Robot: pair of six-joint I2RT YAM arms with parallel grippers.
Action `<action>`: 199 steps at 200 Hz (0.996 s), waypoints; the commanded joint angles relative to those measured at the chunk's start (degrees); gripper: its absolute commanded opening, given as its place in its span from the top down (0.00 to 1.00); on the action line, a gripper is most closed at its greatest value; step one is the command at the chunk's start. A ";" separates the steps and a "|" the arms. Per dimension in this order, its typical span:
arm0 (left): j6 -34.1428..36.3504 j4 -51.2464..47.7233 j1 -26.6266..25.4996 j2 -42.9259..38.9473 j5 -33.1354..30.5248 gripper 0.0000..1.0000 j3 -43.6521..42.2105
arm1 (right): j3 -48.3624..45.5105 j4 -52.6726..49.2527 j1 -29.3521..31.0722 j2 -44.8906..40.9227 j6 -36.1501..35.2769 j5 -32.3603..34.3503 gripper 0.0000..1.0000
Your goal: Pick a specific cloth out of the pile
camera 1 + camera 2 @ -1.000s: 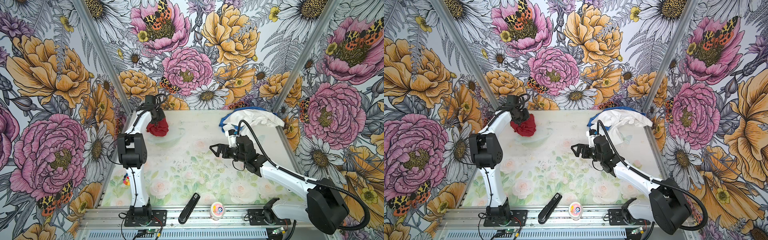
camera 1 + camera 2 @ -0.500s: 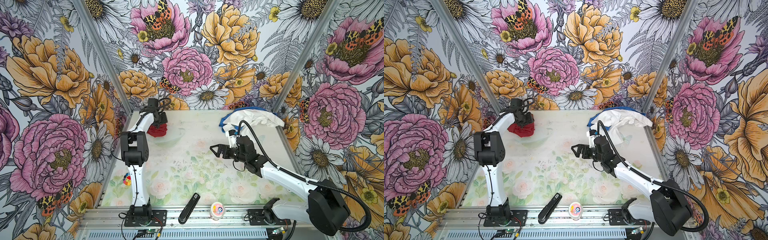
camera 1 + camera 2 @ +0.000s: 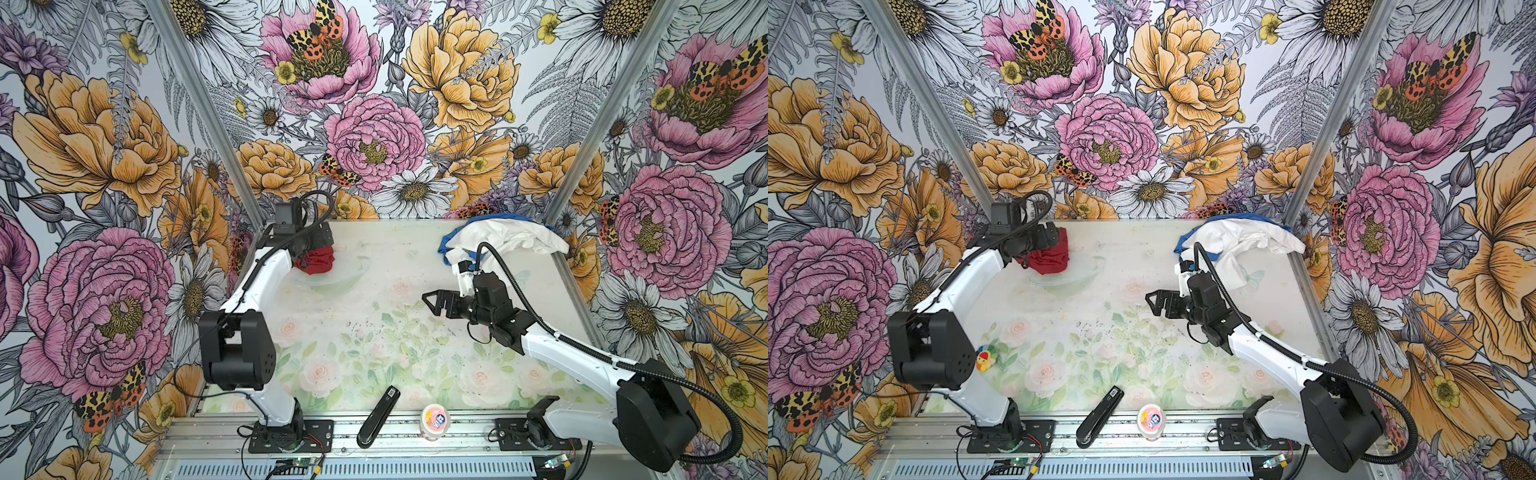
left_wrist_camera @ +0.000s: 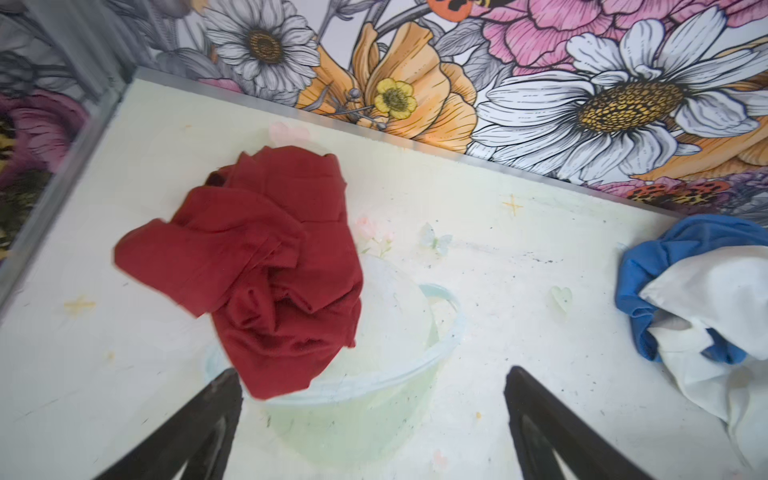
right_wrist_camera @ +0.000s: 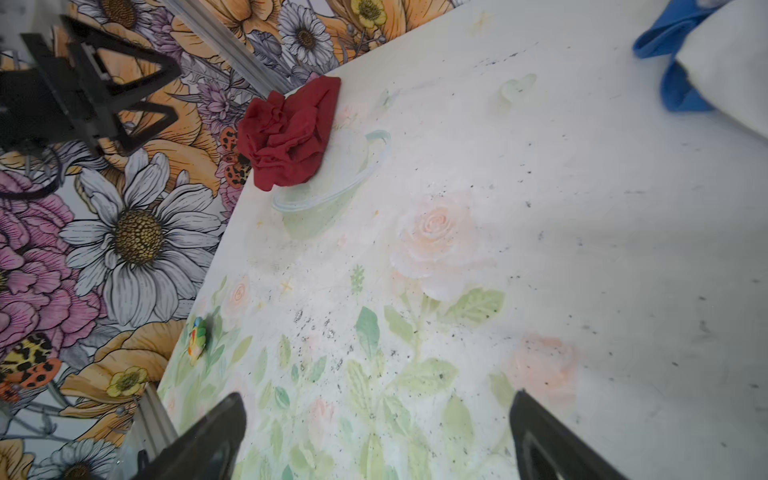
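The cloth (image 3: 318, 259) lay crumpled on the table (image 3: 374, 332) in the far left corner, near the back wall and the left side wall, and in both top views it showed as a dark red bundle (image 3: 1050, 257) partly hidden under the left arm's end. In the left wrist view the cloth (image 4: 266, 266) rested in a loose heap with one edge draped over a pale green ringed round shape (image 4: 374, 374); whether that shape was a print on the table or a shallow dish could not be told. The left gripper (image 4: 372, 374) hung above the cloth with its jaws wide apart and nothing between them, and the right wrist view showed the same gripper (image 5: 176, 90) raised clear of the red fabric (image 5: 286, 133). The pile (image 3: 505, 237), white fabric over blue, sat in the far right corner against the back wall, well apart from the cloth, and appeared at the edge of both wrist views (image 4: 706, 299) (image 5: 706, 54). The right gripper (image 3: 430, 303) hovered over the middle of the table, pointing toward the left side, its jaws spread and empty; its two dark fingers framed bare table in its own wrist view (image 5: 376, 399). At the near edge lay a black stapler (image 3: 378, 415) and a small round pink tub (image 3: 435, 422) just beside it. A small colourful toy (image 3: 985, 358) sat by the left edge, close to the left arm's elbow.
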 commanded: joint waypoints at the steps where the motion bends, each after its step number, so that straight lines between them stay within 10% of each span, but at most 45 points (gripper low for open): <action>1: -3.42 13.14 -0.24 -11.86 -17.10 0.01 -17.91 | -0.66 -3.61 -5.00 -6.84 -6.81 11.30 0.01; 38: 5.38 43.48 0.36 -24.69 -28.21 0.01 -45.11 | -4.86 -3.52 -15.10 -16.46 -22.95 17.97 0.00; 74: 9.21 66.56 2.26 -15.36 -19.78 0.01 -54.30 | -12.36 2.17 -21.18 -19.29 -31.46 36.82 0.01; 125: 12.79 89.99 1.19 2.43 -9.92 0.01 -55.66 | -25.77 23.58 -28.98 -17.68 -27.60 35.38 0.00; 199: 12.88 86.51 -0.76 0.99 -16.40 0.01 -55.17 | -26.87 55.26 -32.07 2.91 -31.11 19.93 0.01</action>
